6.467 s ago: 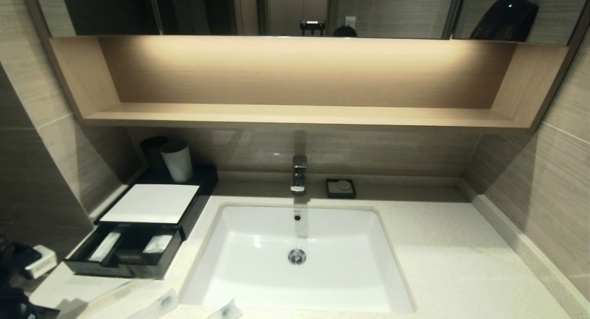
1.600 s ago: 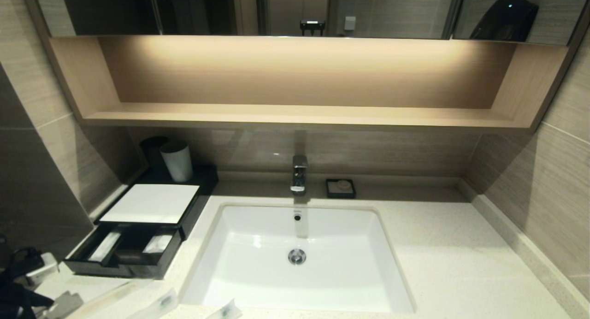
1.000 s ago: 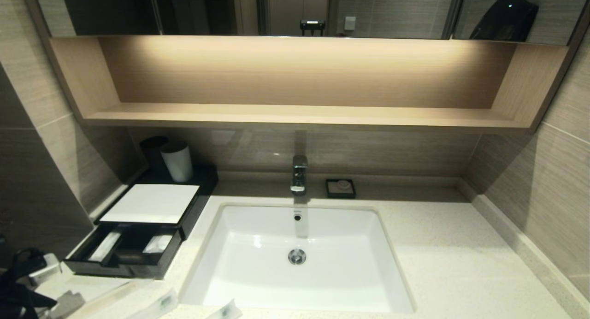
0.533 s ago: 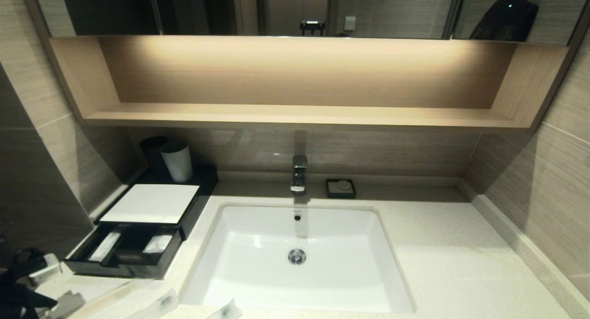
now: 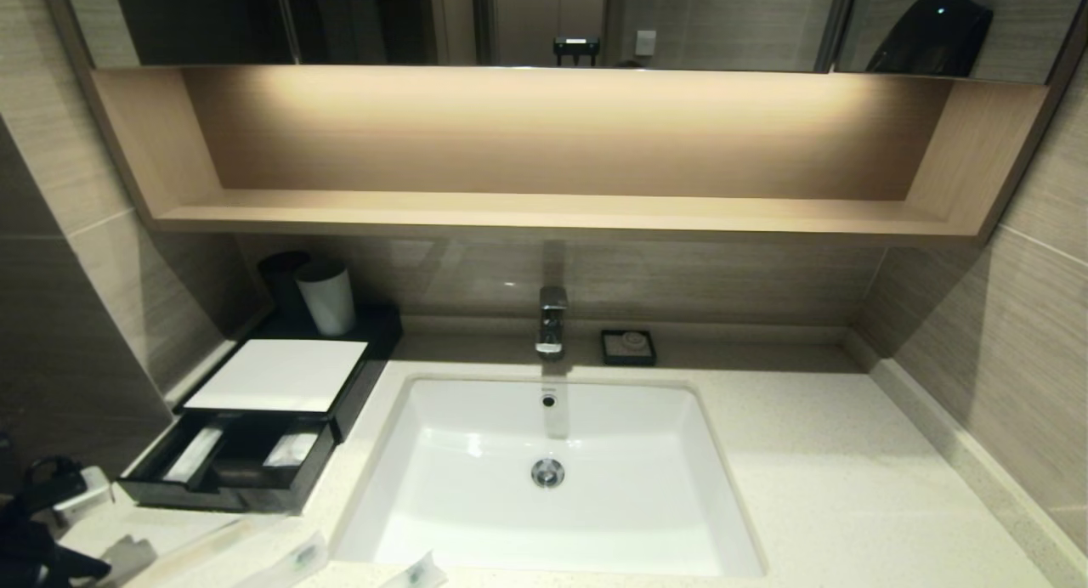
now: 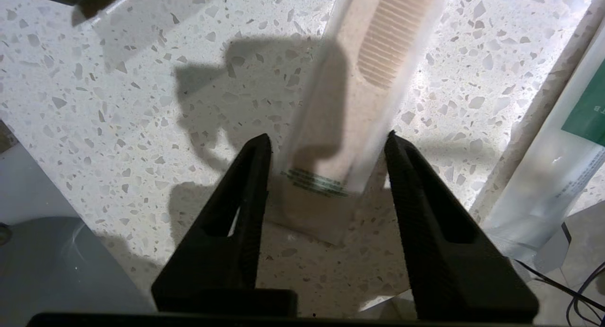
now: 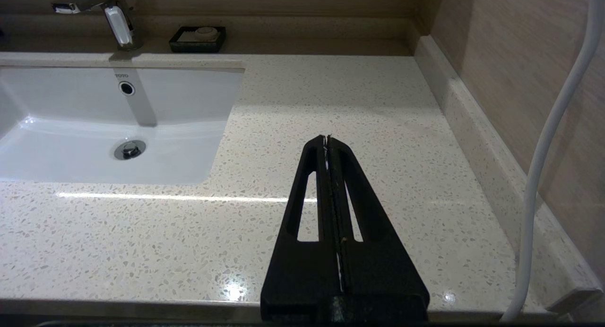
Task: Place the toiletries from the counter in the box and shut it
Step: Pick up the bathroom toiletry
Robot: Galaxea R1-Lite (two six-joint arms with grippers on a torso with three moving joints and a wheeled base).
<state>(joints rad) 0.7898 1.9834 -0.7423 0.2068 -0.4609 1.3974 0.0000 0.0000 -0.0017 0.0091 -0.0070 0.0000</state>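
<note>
Compared with half a second before, the left gripper [image 6: 326,142] at lower left has opened, fingers straddling the comb packet [image 6: 359,105] on the counter [image 6: 142,105], grip uncertain; right gripper [image 7: 327,139] is clenched.

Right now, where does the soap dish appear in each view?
Head view: the soap dish is at the back of the counter, just right of the tap.
Left wrist view: not in it.
Right wrist view: the soap dish stands against the back wall, beside the tap.
Shared landmark: the speckled counter shows in all three views.
</note>
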